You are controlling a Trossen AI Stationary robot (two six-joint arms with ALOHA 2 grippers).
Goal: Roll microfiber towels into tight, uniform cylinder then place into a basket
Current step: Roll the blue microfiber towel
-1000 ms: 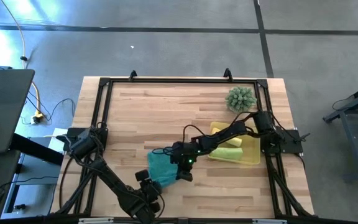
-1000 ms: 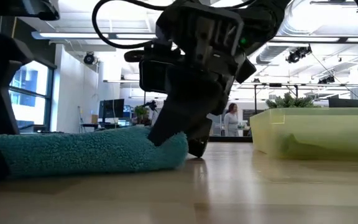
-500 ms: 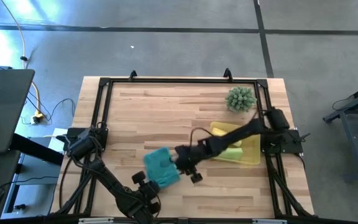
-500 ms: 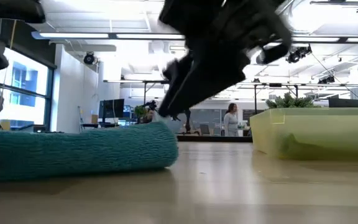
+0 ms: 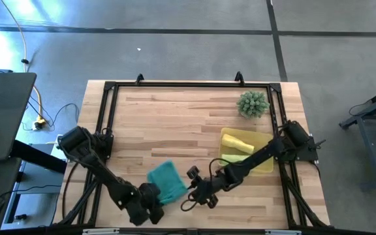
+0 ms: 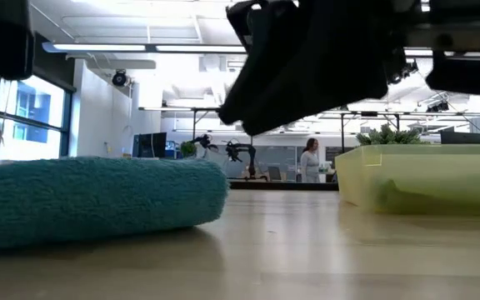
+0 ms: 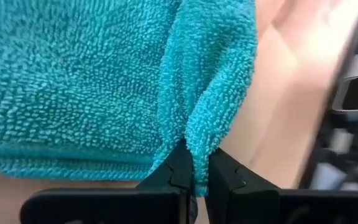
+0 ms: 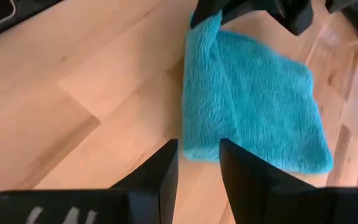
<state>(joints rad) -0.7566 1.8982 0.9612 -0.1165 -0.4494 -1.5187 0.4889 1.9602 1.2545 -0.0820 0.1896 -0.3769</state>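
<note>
Bench: a pale wooden bench (image 5: 175, 111) of butcher-block planks, framed by a black metal rail, seen from above on a grey concrete floor (image 5: 175, 52) crossed by dark seams.
Teal towel: the teal towel (image 5: 166, 182) lies folded, partly rolled, near the bench's front edge, left of centre; from table height it reads as a thick soft roll (image 6: 98, 200).
Left hand: the left hand (image 7: 196, 177) sits at the towel's near left corner, its fingers pinched tight on a fold of the teal cloth.
Right hand: the right hand (image 8: 199, 163) hovers just right of the towel, clear of it, its fingers (image 8: 160, 174) a narrow gap apart and holding nothing.
Basket: the yellow basket (image 5: 264, 163) stands at the right side of the bench, with a yellow towel (image 5: 237, 140) rolled at its far end and a lime green towel (image 5: 231, 156) beside it, partly hidden by the right arm.
Plant: a spiky green plant (image 5: 252, 104) stands beyond the basket, toward the far right corner.
Room: past the bench, a bright open workshop with ceiling light strips (image 6: 140, 48), tall windows (image 6: 36, 125) at left, and a person (image 6: 311, 160) standing in the distance.
Beside the bench: a dark desk (image 5: 2, 117) and yellow cable (image 5: 36, 98) at the left.
</note>
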